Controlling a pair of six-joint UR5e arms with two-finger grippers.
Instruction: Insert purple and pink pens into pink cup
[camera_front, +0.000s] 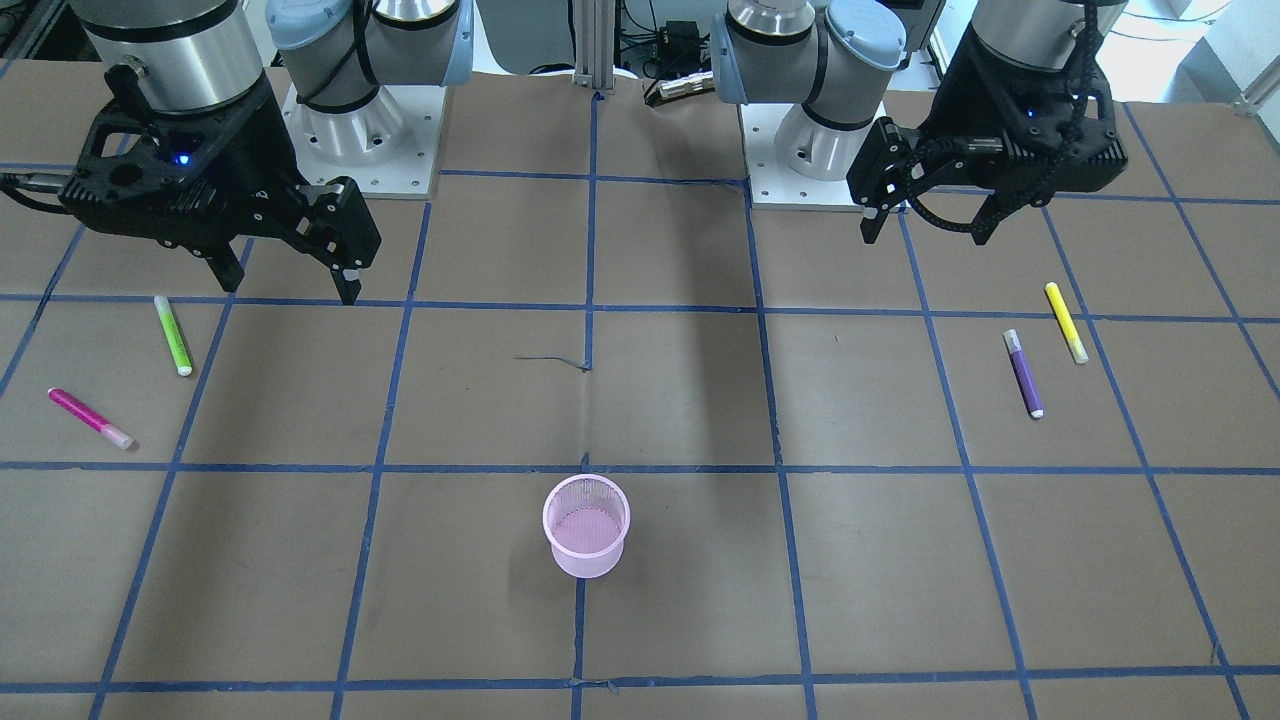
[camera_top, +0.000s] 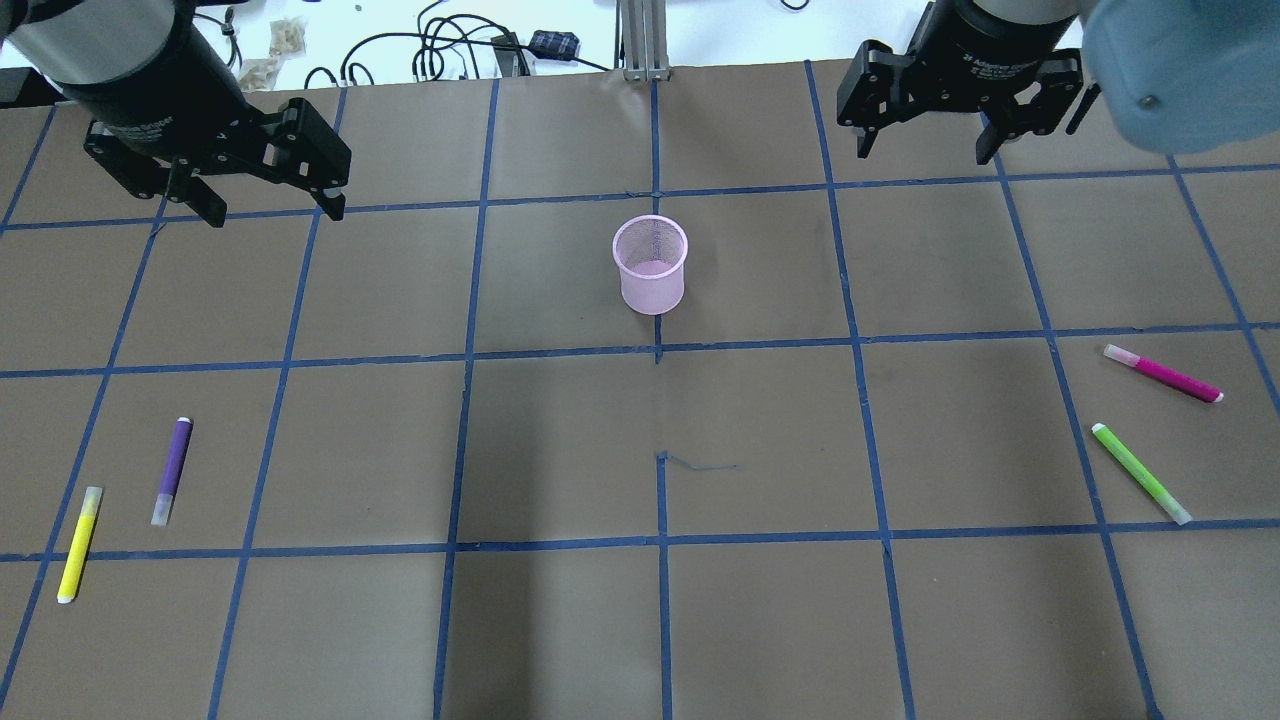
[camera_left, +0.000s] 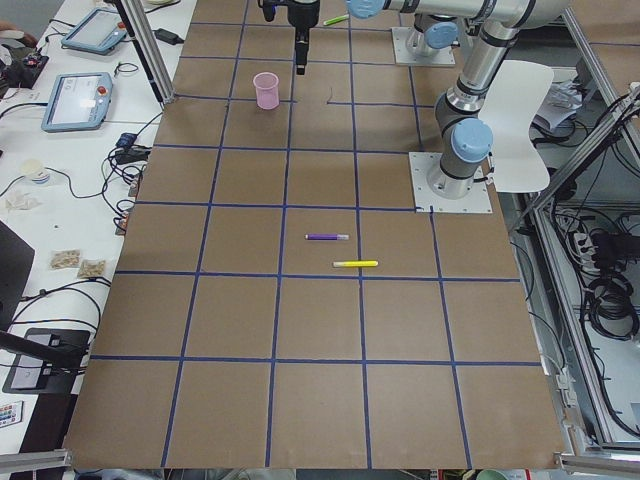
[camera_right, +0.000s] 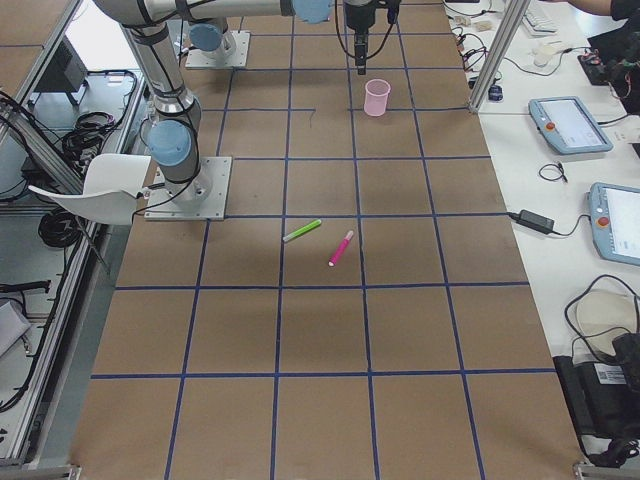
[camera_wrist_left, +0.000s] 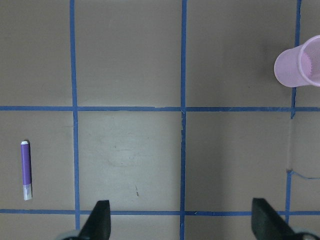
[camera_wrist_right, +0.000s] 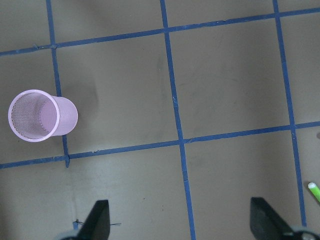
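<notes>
The pink mesh cup (camera_top: 651, 265) stands upright and empty on the centre line of the table; it also shows in the front view (camera_front: 586, 525). The purple pen (camera_top: 172, 470) lies flat on the left side, also in the left wrist view (camera_wrist_left: 25, 170). The pink pen (camera_top: 1163, 373) lies flat at the far right, also in the front view (camera_front: 90, 418). My left gripper (camera_top: 277, 212) hangs open and empty above the table, far from the purple pen. My right gripper (camera_top: 922, 152) hangs open and empty, far from the pink pen.
A yellow pen (camera_top: 79, 543) lies beside the purple pen, nearer the robot. A green pen (camera_top: 1140, 473) lies near the pink pen. Brown paper with a blue tape grid (camera_top: 660, 350) covers the table. Cables and tablets lie past the far edge.
</notes>
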